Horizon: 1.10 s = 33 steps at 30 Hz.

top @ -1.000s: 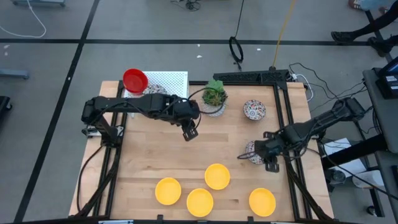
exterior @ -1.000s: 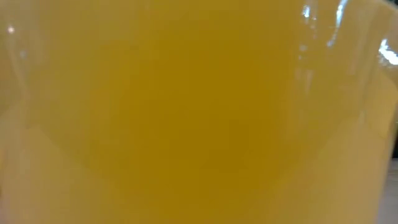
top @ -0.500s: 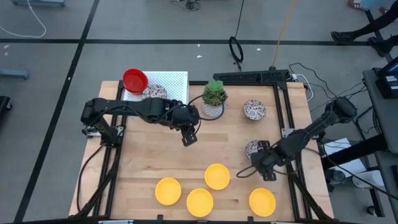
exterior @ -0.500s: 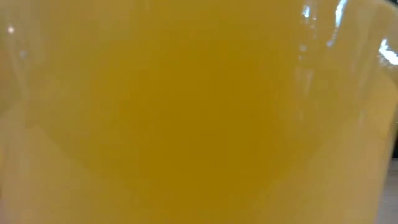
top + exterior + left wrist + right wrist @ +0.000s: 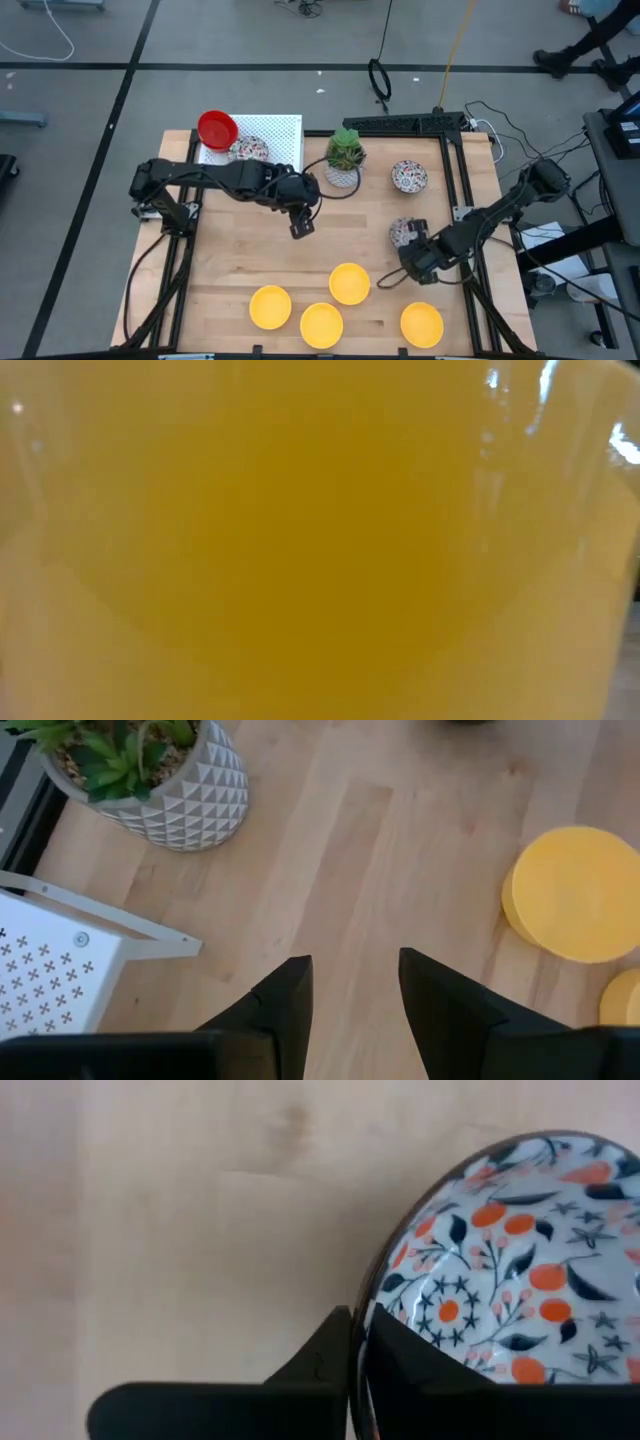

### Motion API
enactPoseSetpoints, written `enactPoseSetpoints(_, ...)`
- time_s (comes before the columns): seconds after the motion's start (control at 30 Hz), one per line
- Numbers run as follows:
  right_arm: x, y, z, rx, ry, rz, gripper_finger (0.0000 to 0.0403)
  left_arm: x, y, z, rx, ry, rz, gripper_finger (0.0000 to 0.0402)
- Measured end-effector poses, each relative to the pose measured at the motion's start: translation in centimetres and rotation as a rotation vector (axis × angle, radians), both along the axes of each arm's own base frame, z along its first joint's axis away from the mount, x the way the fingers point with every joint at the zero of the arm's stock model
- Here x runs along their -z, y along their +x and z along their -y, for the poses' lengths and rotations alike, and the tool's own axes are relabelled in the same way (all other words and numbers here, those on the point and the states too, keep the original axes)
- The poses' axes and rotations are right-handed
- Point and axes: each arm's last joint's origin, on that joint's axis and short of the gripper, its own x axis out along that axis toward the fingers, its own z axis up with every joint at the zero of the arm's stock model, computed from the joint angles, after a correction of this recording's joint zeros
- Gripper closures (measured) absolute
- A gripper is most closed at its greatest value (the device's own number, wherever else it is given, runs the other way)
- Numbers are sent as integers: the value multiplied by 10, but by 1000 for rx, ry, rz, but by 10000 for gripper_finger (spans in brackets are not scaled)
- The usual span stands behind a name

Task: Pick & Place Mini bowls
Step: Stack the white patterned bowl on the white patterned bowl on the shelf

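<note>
A floral mini bowl [image 5: 402, 231] sits at the right of the table, and my right gripper [image 5: 411, 258] [image 5: 360, 1342] is shut on it. My left gripper [image 5: 298, 228] [image 5: 355, 990] hovers open over bare wood at mid table, holding nothing. Several yellow mini bowls [image 5: 349, 283] stand open side up along the near edge. One of them [image 5: 320, 540] fills the whole low view, and another [image 5: 578, 892] shows in the left wrist view. A second floral bowl [image 5: 409, 176] rests on the table at the far right. A red bowl [image 5: 217, 128] and a third floral one [image 5: 250, 148] sit on a white rack [image 5: 278, 132]. My right gripper pinches the floral bowl's rim [image 5: 376, 1294] on its near side. One finger [image 5: 450, 1380] is inside the bowl and the other finger [image 5: 310, 1368] is outside. The fingers come steeply from above. The bowl stays open side up; I cannot tell whether it is lifted off the wood.
A green plant in a white faceted pot [image 5: 344, 158] [image 5: 160, 782] stands at the far middle, close to my left arm. A black frame [image 5: 455, 170] runs along the table's right side. Bare wood [image 5: 240, 250] lies between the rack and the yellow bowls.
My right gripper has sunk and gone a little left, turning about its wrist, and now stands at the floral bowl's near rim. My left gripper has drifted slightly toward the near edge.
</note>
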Motion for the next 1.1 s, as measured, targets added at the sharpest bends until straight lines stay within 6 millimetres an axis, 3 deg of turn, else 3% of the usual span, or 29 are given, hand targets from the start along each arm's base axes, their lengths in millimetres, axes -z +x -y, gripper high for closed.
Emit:
enactPoseSetpoints(0.23, -4, 30, 15, -18, 30, 186, 397, 4, -8, 8, 42, 14, -90, 247)
enactPoseSetpoints(0.43, -7, 78, 40, -55, 44, 354, 396, 7, -18, 12, 15, 5, -187, 247)
enactPoseSetpoints(0.8, -2, 176, 64, -147, -34, 354, 396, 9, -27, 22, -21, -8, -258, 247)
enactPoseSetpoints(0.93, -2, 197, 64, -175, -4, 367, 396, 9, -29, 25, -23, -9, -274, 247)
enactPoseSetpoints(1.1, -4, 208, 62, -189, -9, 383, 395, 9, -30, 29, -14, -8, -276, 247)
